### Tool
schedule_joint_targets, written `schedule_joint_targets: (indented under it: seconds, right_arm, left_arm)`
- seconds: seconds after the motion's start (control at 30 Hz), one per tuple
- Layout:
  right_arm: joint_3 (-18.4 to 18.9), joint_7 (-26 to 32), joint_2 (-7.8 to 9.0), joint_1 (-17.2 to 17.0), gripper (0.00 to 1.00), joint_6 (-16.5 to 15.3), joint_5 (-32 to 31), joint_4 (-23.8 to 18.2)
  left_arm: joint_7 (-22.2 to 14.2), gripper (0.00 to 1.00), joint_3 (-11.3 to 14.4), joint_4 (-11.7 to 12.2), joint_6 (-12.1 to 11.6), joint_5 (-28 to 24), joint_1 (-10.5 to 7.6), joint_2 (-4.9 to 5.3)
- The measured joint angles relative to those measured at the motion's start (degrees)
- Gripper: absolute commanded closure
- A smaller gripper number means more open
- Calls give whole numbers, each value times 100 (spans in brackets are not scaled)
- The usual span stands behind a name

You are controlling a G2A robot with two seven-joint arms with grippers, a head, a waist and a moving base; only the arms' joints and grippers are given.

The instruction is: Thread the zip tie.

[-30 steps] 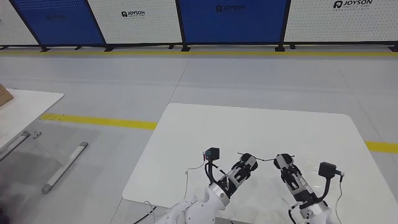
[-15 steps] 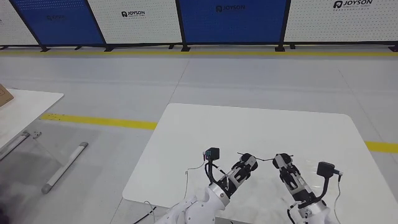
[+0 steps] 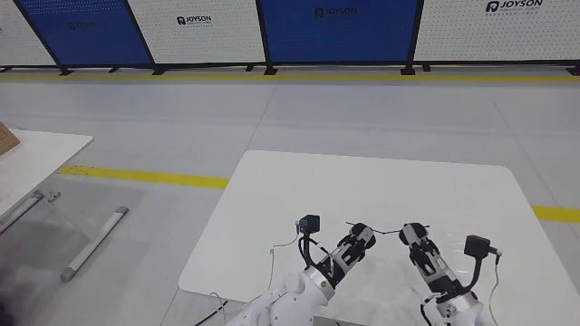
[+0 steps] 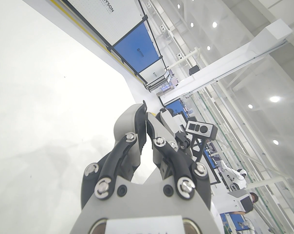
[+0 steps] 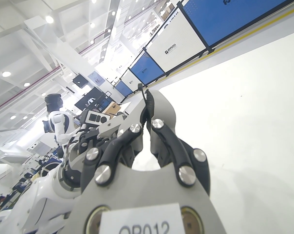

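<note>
A thin black zip tie (image 3: 381,232) spans the gap between my two grippers, well above the white table (image 3: 381,186) near its front edge. My left gripper (image 3: 361,233) is shut on one end. A short black tip of the zip tie (image 4: 144,103) sticks out past the left gripper's (image 4: 145,114) closed fingers. My right gripper (image 3: 410,233) is shut on the other end. In the right wrist view the zip tie's end (image 5: 140,88) pokes out above the right gripper's (image 5: 147,99) pinched pads. The grippers face each other a short distance apart.
The table's front edge (image 3: 272,292) lies close behind both arms. The white tabletop stretches away toward the far side. Blue and white partition panels (image 3: 340,14) stand across the floor beyond, and another white table (image 3: 36,158) stands at the left.
</note>
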Motion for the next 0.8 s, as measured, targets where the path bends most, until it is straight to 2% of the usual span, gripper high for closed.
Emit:
schedule_joint_targets:
  seconds: [0.3,0.8]
  right_arm:
    - [-25,126,-46,59,100,22,-56,38]
    - [121,105,-91,-79,100,-2,-154,-66]
  left_arm:
    - [0,100,0,0,0,0,0,0]
    - [0,100,0,0,0,0,0,0]
